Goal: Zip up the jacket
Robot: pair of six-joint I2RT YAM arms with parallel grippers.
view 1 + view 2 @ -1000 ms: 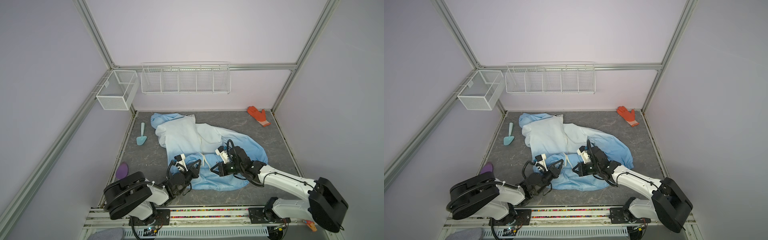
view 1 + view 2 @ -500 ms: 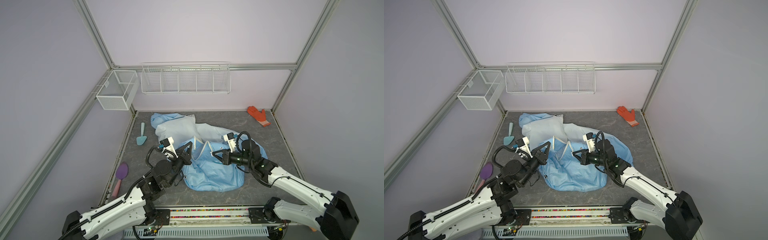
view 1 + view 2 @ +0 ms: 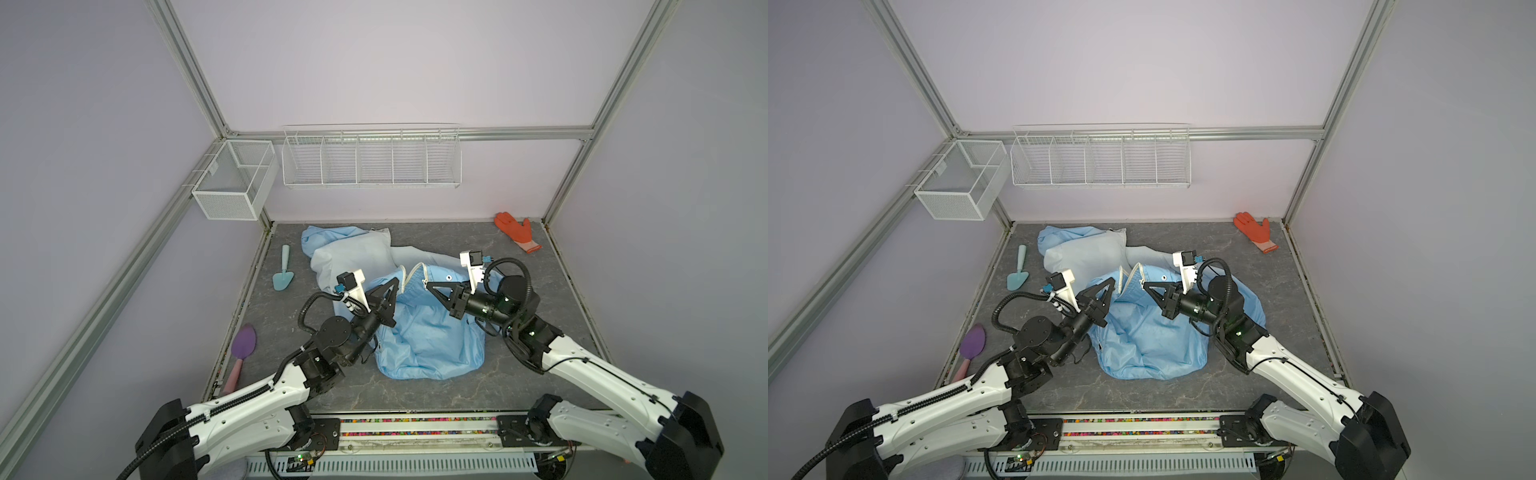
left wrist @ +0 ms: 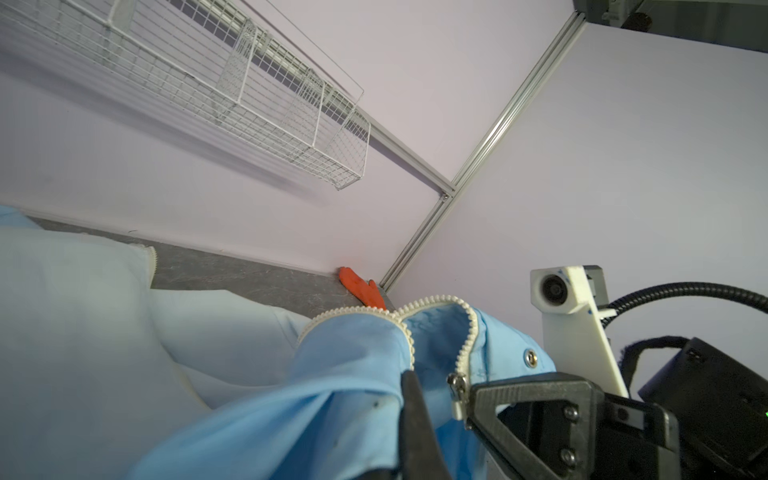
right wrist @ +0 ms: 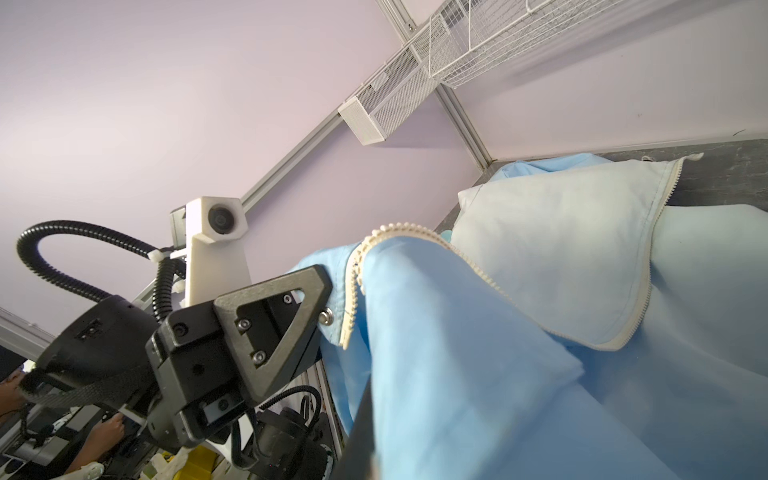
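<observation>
The light-blue jacket [image 3: 432, 332] [image 3: 1142, 336] lies crumpled on the grey table, its front lifted into a peak. In both top views my left gripper [image 3: 396, 283] [image 3: 1112, 281] is shut on one front edge and my right gripper [image 3: 428, 285] [image 3: 1145, 285] is shut on the other, tips close together and facing each other. The white zipper [image 3: 412, 272] [image 4: 434, 300] [image 5: 409, 229] hangs open in a loop between them. In the left wrist view the metal slider [image 4: 457, 384] sits right at the right gripper's tip. In the right wrist view blue fabric [image 5: 457, 353] hides most of my right jaws.
An orange glove [image 3: 515, 230] lies at the back right corner. A teal trowel [image 3: 284, 274] and a purple scoop [image 3: 243, 345] lie along the left edge. Two white wire baskets [image 3: 370, 158] [image 3: 232, 183] hang on the back and left walls.
Both grippers have risen and moved away from the table's front edge, carrying the jacket's two front edges up with them. The lower jacket has bunched into a raised fold.
</observation>
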